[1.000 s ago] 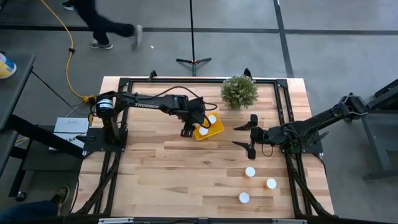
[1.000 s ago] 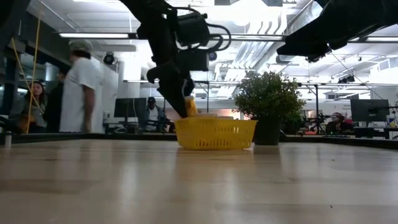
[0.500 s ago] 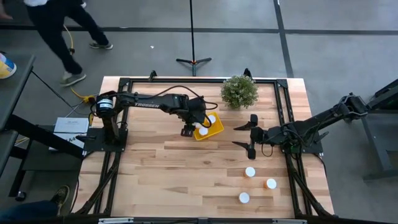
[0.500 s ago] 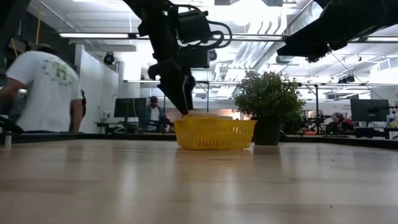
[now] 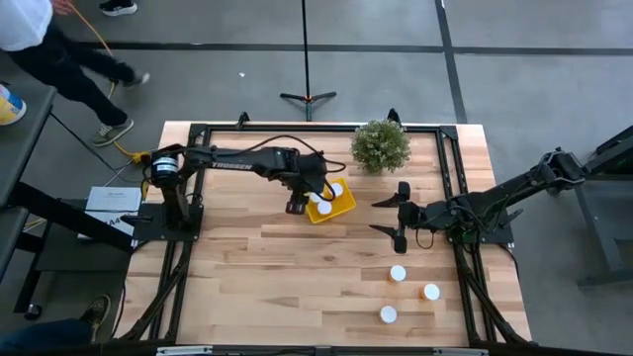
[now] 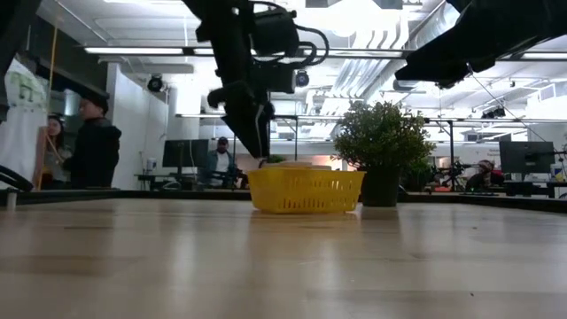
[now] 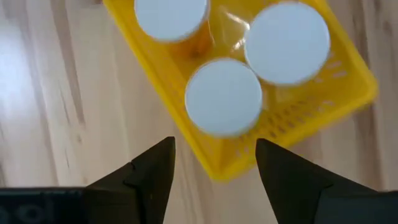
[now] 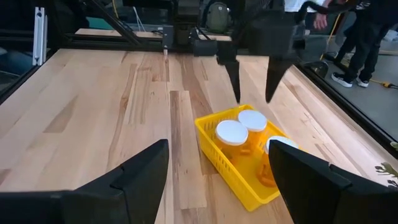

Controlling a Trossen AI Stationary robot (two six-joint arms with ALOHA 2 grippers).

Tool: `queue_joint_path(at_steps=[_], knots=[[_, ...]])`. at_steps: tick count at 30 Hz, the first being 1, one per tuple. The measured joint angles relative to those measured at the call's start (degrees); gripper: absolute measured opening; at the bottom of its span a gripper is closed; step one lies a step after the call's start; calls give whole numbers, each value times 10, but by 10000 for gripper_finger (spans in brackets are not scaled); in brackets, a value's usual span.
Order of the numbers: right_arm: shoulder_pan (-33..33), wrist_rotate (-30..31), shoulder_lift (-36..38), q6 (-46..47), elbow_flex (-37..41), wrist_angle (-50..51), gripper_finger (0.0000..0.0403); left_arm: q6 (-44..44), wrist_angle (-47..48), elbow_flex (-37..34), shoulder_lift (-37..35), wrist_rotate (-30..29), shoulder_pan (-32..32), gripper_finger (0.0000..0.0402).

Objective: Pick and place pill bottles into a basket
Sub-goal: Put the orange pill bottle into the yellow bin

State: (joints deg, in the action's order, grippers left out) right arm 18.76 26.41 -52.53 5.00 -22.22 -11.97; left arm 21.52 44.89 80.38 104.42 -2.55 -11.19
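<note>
Wooden desk (image 5: 297,267) w/ black frame round it. Left arm reaches in from the left side, its left gripper (image 5: 297,207) hanging just above the left edge of the yellow basket (image 5: 341,207), jaws released, nothing btwn them. Right arm waits right of centre, right gripper (image 5: 398,216) jaws spread wide, empty, well apart from the basket.

Bushy potted plant (image 5: 381,145) at the far edge, just right of the basket. In the low view the basket (image 6: 306,190) sits touching the desk, plant pot right beside it.

Pill bottles: three white-capped ones stand upright inside the basket (image 7: 224,96), orange bodies showing; right wrist view shows them too (image 8: 231,133). Three more white caps stand loose on the near right part of the desk (image 5: 397,273), close together, well apart from the basket.

People (image 6: 87,142) in the room beyond the desk.
</note>
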Motion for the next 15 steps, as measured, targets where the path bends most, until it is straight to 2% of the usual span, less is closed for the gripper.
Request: queue_joint_path(at_steps=[4, 7, 10, 15], knots=[[0, 0, 0, 5, 0, 6, 268, -64, 75, 49, -6, 18, 8, 252], [0, 0, 0, 8, 0, 6, 268, -96, 76, 49, -34, 90, 13, 232], [0, 1, 0, 19, 0, 6, 268, -105, 36, 11, -76, 130, 25, 205], [0, 12, 0, 26, 0, 12, 268, -128, -51, -106, -182, 138, 53, 161]])
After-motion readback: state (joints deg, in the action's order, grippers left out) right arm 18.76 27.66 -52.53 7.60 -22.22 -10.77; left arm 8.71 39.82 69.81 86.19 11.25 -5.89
